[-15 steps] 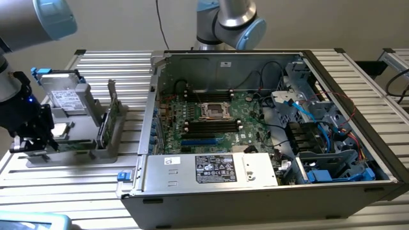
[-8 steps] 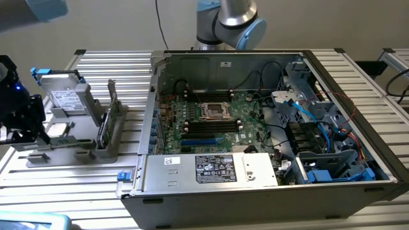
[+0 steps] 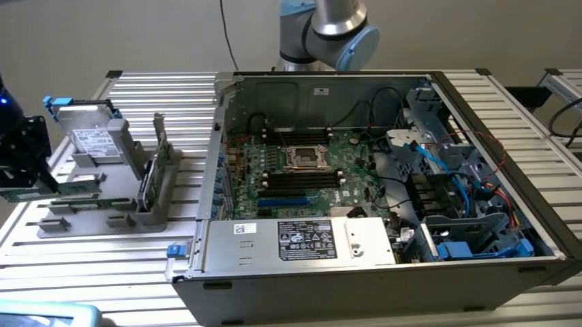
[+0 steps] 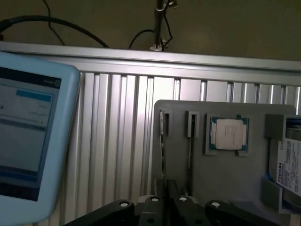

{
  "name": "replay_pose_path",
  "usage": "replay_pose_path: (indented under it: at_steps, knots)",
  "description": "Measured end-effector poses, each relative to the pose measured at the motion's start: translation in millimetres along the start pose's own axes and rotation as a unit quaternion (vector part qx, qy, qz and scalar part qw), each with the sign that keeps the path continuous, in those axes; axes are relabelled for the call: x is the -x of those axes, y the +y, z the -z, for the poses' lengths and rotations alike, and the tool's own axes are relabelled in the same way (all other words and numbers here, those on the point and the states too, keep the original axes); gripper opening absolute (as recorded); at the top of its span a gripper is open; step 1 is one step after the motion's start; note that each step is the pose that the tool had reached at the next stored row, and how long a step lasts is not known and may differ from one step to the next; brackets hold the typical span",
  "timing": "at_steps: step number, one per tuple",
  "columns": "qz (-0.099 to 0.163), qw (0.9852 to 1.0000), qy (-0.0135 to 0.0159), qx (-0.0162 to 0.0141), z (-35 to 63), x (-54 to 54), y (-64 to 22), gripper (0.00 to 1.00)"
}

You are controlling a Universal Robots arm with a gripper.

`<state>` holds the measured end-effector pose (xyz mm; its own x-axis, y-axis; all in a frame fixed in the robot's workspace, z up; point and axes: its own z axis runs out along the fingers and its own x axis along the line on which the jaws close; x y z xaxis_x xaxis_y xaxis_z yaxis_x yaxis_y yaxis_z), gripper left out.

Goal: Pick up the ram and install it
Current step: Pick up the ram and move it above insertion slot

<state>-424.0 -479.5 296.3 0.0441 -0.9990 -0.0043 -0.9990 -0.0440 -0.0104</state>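
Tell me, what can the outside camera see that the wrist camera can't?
Exterior view's own: the open computer case with its motherboard, the robot arm, and a long green stick, probably the ram, held under the gripper.
Wrist view's own: the square processor chip, seen face-on in its pocket.
Both share: the grey holder tray, the hard drive, the tablet, the slatted metal table and the gripper.
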Motion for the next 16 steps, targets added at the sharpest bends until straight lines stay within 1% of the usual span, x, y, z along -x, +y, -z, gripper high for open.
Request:
replay_pose_path:
  at_steps: [10, 16]
  knots:
    - [-0.007, 1.0000, 0.0001, 0.0000, 45.5, 0.1, -0.9, 0.13]
    - [-0.009, 1.0000, 0.0001, -0.0001, 72.8, 0.1, -3.9, 0.13]
